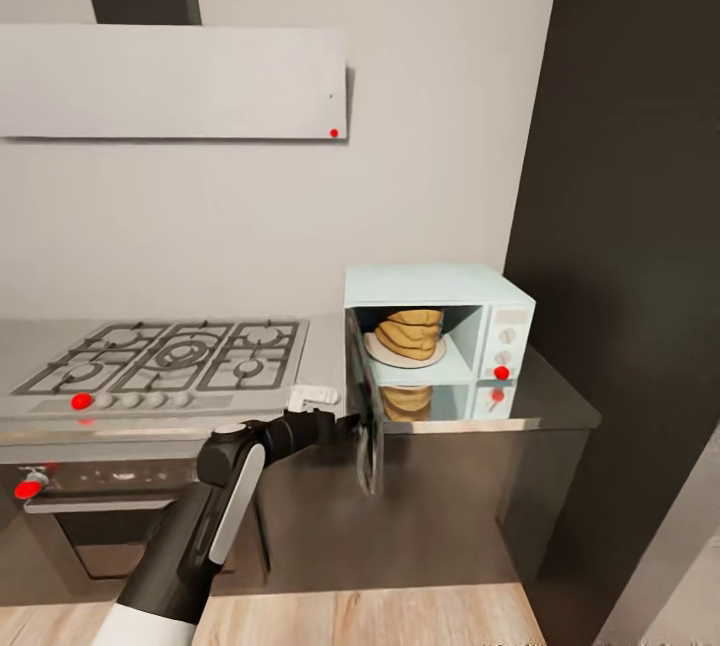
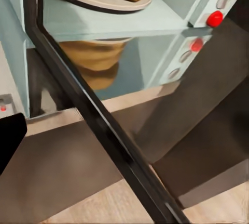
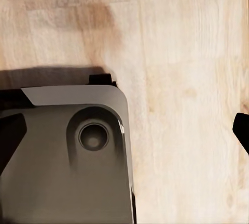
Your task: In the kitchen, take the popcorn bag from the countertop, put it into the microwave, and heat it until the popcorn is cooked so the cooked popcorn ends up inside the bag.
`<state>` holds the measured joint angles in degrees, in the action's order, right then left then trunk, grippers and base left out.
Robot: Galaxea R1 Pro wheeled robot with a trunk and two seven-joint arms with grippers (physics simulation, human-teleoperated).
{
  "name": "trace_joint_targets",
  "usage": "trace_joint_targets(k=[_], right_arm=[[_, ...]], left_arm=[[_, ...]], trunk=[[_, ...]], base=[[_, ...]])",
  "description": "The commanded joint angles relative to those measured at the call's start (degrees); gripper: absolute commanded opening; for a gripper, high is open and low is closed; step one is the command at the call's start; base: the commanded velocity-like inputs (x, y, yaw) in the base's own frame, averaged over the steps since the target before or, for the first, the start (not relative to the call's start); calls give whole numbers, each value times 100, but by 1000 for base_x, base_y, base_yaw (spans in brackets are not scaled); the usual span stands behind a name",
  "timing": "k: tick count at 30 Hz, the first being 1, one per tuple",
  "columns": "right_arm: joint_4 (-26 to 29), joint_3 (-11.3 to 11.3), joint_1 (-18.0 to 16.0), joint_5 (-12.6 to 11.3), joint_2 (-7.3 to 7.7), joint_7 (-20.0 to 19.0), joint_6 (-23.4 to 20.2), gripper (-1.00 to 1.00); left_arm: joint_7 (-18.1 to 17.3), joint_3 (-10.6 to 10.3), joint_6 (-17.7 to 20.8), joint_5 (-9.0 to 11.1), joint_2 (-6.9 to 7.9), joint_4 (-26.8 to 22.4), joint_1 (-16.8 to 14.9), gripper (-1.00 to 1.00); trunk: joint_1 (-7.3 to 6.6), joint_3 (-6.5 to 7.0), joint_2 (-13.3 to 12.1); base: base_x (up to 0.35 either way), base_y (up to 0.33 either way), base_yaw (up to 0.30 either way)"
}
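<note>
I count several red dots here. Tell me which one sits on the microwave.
The red dot on the microwave control panel, right of the popcorn bag. The others sit on the range hood, the stove's knob row and the oven front.

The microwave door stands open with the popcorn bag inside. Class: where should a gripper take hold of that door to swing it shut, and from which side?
Probably the door's free outer edge, farthest from the hinge on the microwave's left front. Come from its outer face, where the left gripper is, and push toward the popcorn bag. The door juts edge-on past the countertop's front edge, so the fingers need not close.
</note>
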<state>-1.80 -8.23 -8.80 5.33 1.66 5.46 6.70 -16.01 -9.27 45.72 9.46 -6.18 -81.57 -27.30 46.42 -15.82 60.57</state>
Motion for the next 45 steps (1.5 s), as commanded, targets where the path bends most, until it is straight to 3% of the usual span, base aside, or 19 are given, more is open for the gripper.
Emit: trace_joint_targets(k=[1,6,17,21,26,28,29,30,35,40,45], right_arm=[[-18,-47,-8,56,1,18,33,100],[-15,-47,-12,48,1,20,33,100],[-14,-47,-10,48,1,24,34,100],[-14,-47,-11,47,1,25,35,100],[-17,-47,-11,47,2,25,36,100],[-16,-47,-12,47,3,25,37,100],[-17,-47,-9,47,3,25,34,100],[-15,-47,-11,47,4,24,35,100],[-15,-47,-9,47,1,25,37,100],[-14,-47,-9,47,3,25,40,100],[-13,-47,-10,47,6,25,39,100]], left_arm=[[-1,-17,42,64,-8,-7,-4,100],[1,-330,50,57,-104,-21,-4,100],[9,-370,44,49,-181,-60,-4,100],[63,-546,41,27,-224,-61,-4,100],[110,-566,34,13,-226,-61,-4,100],[251,-567,29,13,-226,-61,-4,100],[635,-567,-4,19,-226,-61,-4,100],[697,-567,-15,17,-227,-61,-4,100],[755,-567,-28,13,-252,-52,-4,100],[1089,-567,-28,28,-259,-33,-4,100],[1125,-567,-28,30,-257,-35,-4,100]], trunk=[[0,-2,5],[0,23,5],[0,77,5],[0,96,5],[0,121,5],[0,131,5],[0,135,5],[0,140,5],[0,165,5],[0,189,5],[0,211,5]], base=[[0,0,-193],[0,0,-193],[0,0,-193],[0,0,-193],[0,0,-197],[0,0,-199],[0,0,-199],[0,0,-199],[133,0,-199],[320,0,-198],[322,0,-166]])
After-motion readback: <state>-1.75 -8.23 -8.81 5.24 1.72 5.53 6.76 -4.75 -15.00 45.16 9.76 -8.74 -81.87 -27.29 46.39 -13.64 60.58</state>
